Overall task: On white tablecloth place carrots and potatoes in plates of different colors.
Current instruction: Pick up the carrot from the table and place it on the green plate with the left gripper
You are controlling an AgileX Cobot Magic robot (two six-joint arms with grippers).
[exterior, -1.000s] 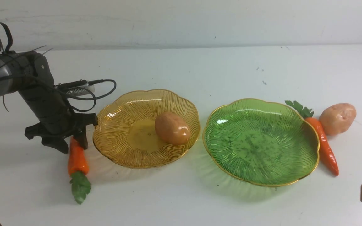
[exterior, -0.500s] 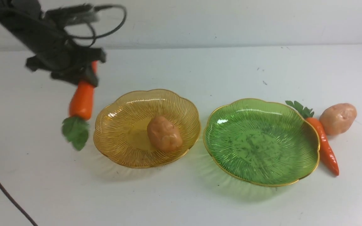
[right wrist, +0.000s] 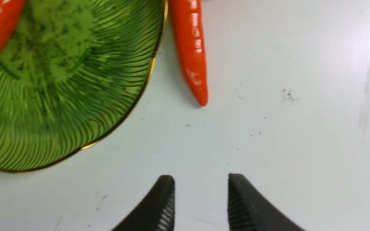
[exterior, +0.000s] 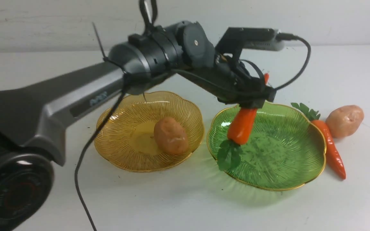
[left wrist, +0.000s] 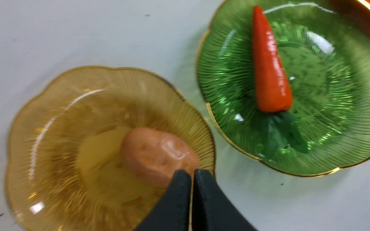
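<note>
Sorting step, with the first carrot at its plate. From the left, the amber plate (exterior: 116,128) on the white tablecloth (exterior: 185,208) holds one potato (exterior: 171,135). The left arm (exterior: 75,96) stretches diagonally above it, wrist pitched down over the green plate (exterior: 287,154). The views disagree on the left gripper (left wrist: 191,173). The front view sets a carrot (exterior: 242,125) leaf-down directly beneath it. Its wrist view shows the jaws pressed together on nothing and the carrot lying flat in the green plate, so we read the carrot as released. Right of that plate, a second carrot (exterior: 331,147) lies just beside the rim, with a second potato (exterior: 345,121) next to it. The right gripper (right wrist: 200,178) hovers well away from that carrot's tip, jaws partly apart and empty. We judge that the next move is to grasp this slim carrot without nudging the plate.
</note>
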